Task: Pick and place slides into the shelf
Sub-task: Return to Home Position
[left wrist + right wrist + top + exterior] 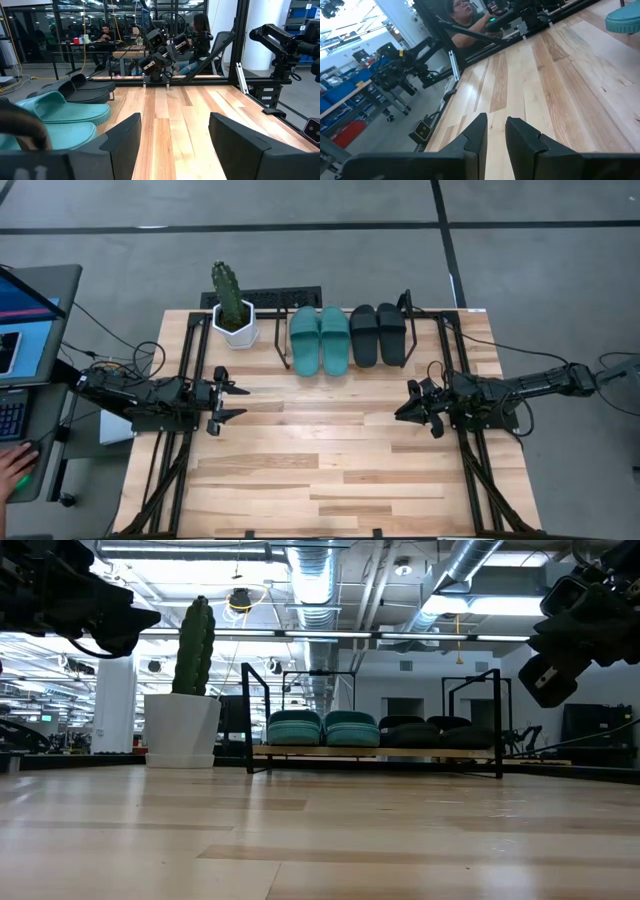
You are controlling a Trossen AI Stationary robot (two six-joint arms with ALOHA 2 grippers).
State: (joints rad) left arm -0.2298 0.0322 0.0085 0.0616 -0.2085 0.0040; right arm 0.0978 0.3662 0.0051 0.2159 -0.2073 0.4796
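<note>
Four slides lie side by side on the shelf (402, 308) at the table's far edge, soles on its low rack: two teal-green ones (320, 340) on the left and two black ones (378, 335) on the right. The low view shows the teal pair (322, 728) and the black pair (432, 732) between the shelf's upright end brackets (247, 715). My left gripper (228, 401) hovers open over the table's left part, pointing right, with the teal slides (65, 111) off to one side. My right gripper (403, 406) hovers at the right, pointing left, its fingers a narrow gap apart (496, 135).
A cactus in a white pot (234, 318) stands just left of the shelf. Bare wood (320, 460) spreads between and in front of the grippers. Black mounting rails (170, 440) run along both table sides. A person's hand (15, 470) rests at a desk left of the table.
</note>
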